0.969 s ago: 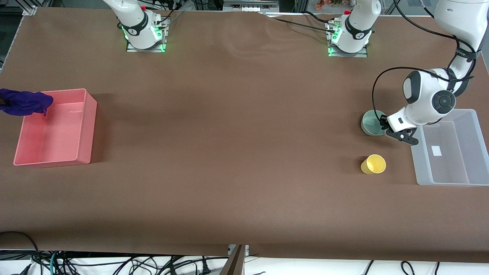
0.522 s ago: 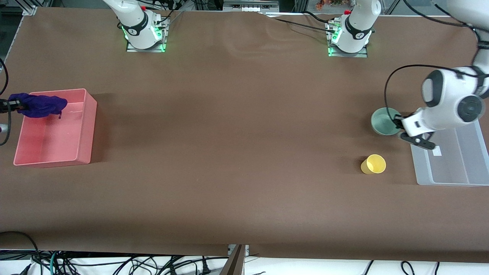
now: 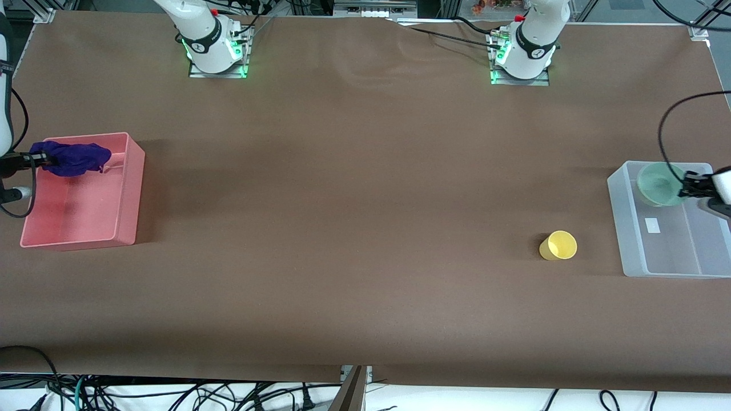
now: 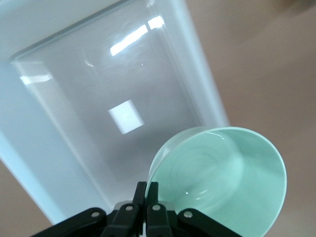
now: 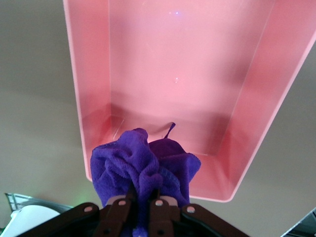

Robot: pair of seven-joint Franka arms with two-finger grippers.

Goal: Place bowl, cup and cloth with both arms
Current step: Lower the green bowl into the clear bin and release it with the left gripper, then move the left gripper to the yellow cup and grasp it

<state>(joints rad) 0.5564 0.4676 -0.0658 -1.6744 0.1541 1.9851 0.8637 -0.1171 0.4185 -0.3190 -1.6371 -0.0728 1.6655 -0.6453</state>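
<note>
The left gripper [image 3: 689, 189] pinches the smooth green bowl's [image 3: 658, 183] rim over the clear plastic bin [image 3: 634, 245]. The right gripper [image 3: 35, 159] clamps the rumpled purple cloth [image 3: 77, 158] over the pink tray [image 3: 127, 194]. The tapered yellow cup [image 3: 558, 245] sits near the bin.

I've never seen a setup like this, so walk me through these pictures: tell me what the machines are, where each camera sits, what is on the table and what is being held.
Two white robot arms are bolted along one edge of a brown table. The wide picture comes from a high camera facing them; the other two come from cameras on the arms' wrists, looking down past the fingers.

The left gripper pinches the rim of the green bowl and holds it over the clear bin at the left arm's end of the table. The right gripper clamps the purple cloth over the pink bin at the right arm's end. The yellow cup stands on the table beside the clear bin, held by nothing.
</note>
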